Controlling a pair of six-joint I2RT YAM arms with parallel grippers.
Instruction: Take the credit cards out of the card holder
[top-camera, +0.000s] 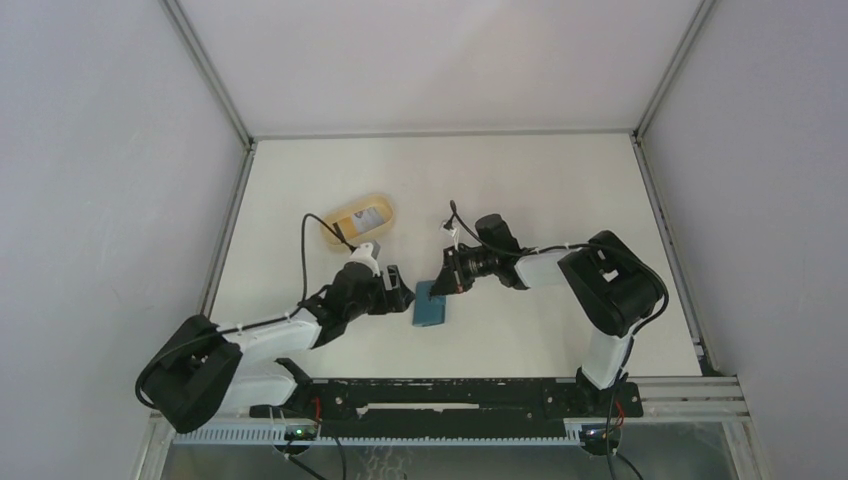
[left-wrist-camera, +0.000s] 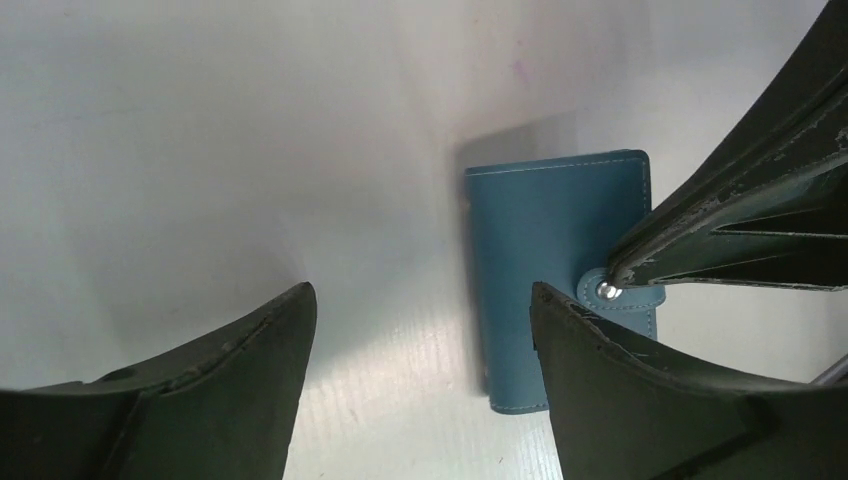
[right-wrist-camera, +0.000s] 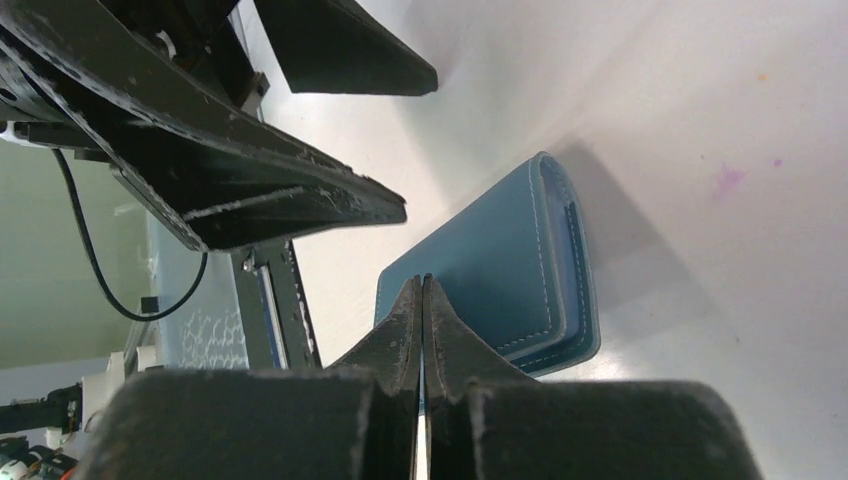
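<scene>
Our left jaws gape beside the wallet (left-wrist-camera: 550, 250); right jaws, pressed together, touch its tab (left-wrist-camera: 640, 297); the dish (top-camera: 388, 210) holds a card (top-camera: 364, 218).

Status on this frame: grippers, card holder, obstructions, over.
Left gripper open, beside card holder. Right gripper shut, tips at closure tab. Holder closed, lying flat. Nothing in the way.

The card holder (left-wrist-camera: 560, 250) is teal-blue, with paler stitching along its edges and a silver snap (left-wrist-camera: 605, 291) on its tab. The worktop (top-camera: 520, 180) is white with a small purple speck (right-wrist-camera: 728, 180). The dish (top-camera: 390, 212) is tan. The left pincer (left-wrist-camera: 420, 300) and right pincer (right-wrist-camera: 422, 285) are black, scuffed grey.
</scene>
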